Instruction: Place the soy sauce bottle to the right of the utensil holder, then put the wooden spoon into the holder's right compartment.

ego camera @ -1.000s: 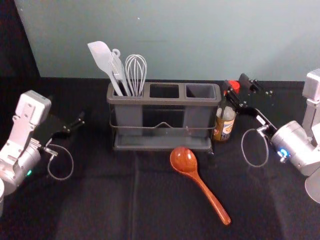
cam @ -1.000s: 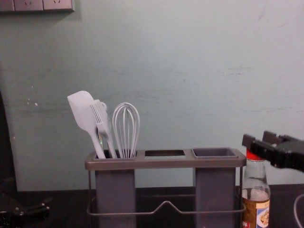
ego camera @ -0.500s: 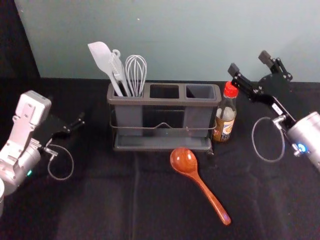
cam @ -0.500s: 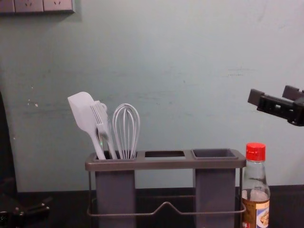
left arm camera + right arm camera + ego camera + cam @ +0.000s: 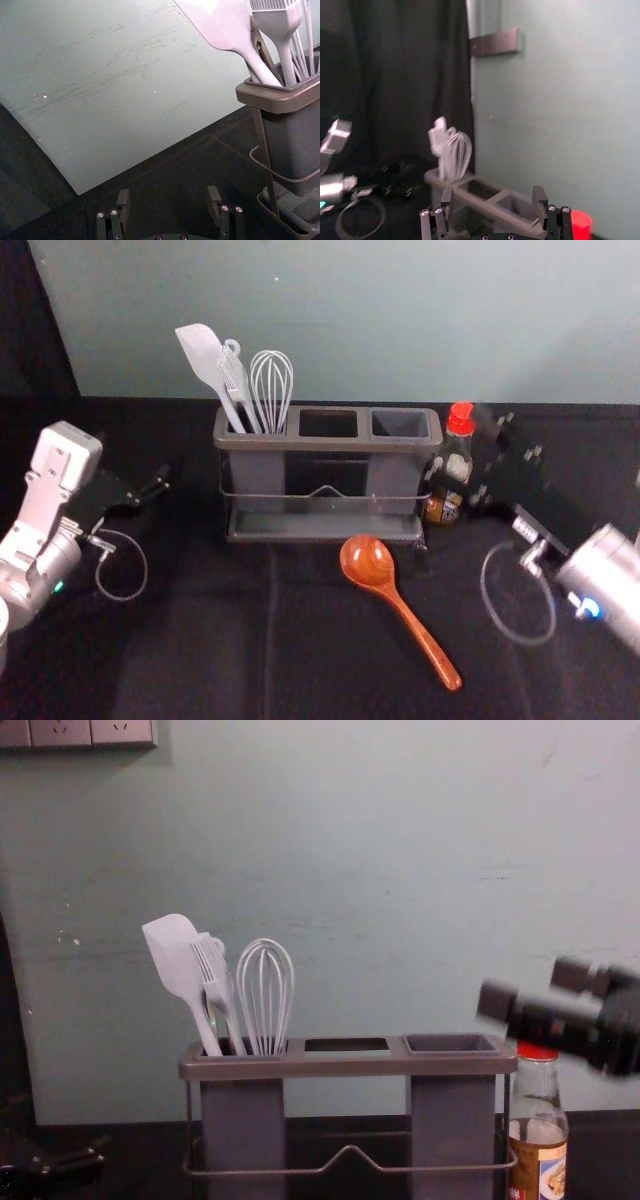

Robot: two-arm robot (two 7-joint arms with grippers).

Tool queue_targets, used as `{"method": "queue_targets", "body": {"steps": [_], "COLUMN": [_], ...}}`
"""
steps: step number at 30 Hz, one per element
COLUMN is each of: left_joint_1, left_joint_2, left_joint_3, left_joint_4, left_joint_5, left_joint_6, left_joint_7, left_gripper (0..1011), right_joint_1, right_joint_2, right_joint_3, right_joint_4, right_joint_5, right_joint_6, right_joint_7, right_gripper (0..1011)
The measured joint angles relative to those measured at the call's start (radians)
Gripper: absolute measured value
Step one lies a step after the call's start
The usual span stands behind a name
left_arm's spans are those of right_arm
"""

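The soy sauce bottle (image 5: 450,470) stands upright just right of the utensil holder (image 5: 320,443), its red cap (image 5: 581,225) showing in the right wrist view. My right gripper (image 5: 482,458), blurred in the head view, is beside the bottle's upper part. In the chest view this gripper (image 5: 533,988) hangs in front of and above the bottle cap; in its wrist view the gripper (image 5: 493,196) is open with nothing held. The wooden spoon (image 5: 395,608) lies in front of the holder, bowl toward it. My left gripper (image 5: 152,490) is parked at left; its wrist view shows the gripper (image 5: 168,196) open.
A white spatula (image 5: 207,360), a brush (image 5: 236,382) and a whisk (image 5: 272,385) stand in the holder's left compartment. The middle and right compartments hold nothing visible. A pale wall (image 5: 380,320) rises behind the black tabletop (image 5: 180,640).
My right gripper first rose away from the bottle top toward the right, then came down and forward, now lower and farther left in the chest view. Bottle, spoon and left arm stayed put.
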Motion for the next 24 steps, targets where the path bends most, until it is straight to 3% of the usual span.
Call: {"method": "queue_targets", "body": {"steps": [6, 14, 24], "left_joint_1": [0.000, 0.000, 0.000], "left_joint_2": [0.000, 0.000, 0.000], "left_joint_3": [0.000, 0.000, 0.000], "left_joint_4": [0.000, 0.000, 0.000], "left_joint_5": [0.000, 0.000, 0.000], "left_joint_6": [0.000, 0.000, 0.000], "left_joint_7": [0.000, 0.000, 0.000], "left_gripper": [1005, 1005, 1005], "right_joint_1": [-0.047, -0.059, -0.049], "right_joint_2": [0.026, 0.026, 0.018], "right_joint_3": [-0.051, -0.094, -0.109], "right_joint_4": [-0.007, 0.033, 0.070], "right_joint_5": [-0.038, -0.082, -0.107], "right_joint_6": [0.031, 0.089, 0.101], "right_joint_7": [0.004, -0.026, -0.037], "right_gripper": [1002, 1002, 1000]}}
